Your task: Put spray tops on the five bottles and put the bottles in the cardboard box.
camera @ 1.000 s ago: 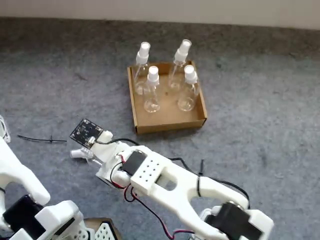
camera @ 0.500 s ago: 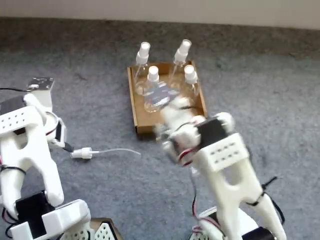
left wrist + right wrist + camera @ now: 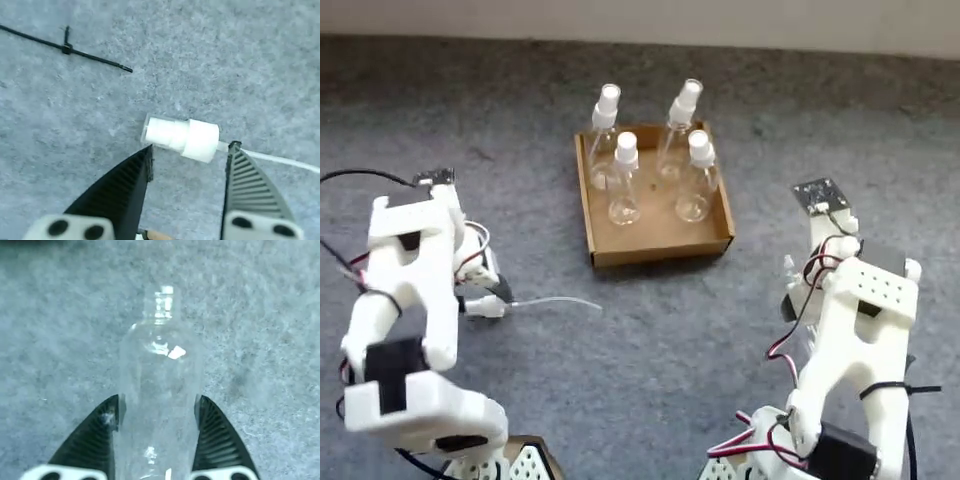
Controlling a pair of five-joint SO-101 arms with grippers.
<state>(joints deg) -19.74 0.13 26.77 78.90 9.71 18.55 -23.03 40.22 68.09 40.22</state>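
A white spray top (image 3: 182, 137) with a thin dip tube (image 3: 555, 300) lies on the grey carpet left of the cardboard box (image 3: 655, 250). My left gripper (image 3: 190, 149) hovers open just over it, one finger on each side, not touching. Four clear bottles with white spray tops (image 3: 623, 185) stand in the box. A clear bottle (image 3: 159, 375) with a bare neck sits between the fingers of my right gripper (image 3: 156, 404), which is shut on it. That arm (image 3: 855, 300) stands to the right of the box, above the carpet.
A black cable tie (image 3: 65, 47) lies on the carpet close to the spray top. Open carpet stretches between the two arms in front of the box. A brown object (image 3: 525, 450) shows at the bottom edge between the arm bases.
The right arm has swung from beside the spray top on the left, past the box, to the right side with the bottle. The left arm has come in over the spray top.
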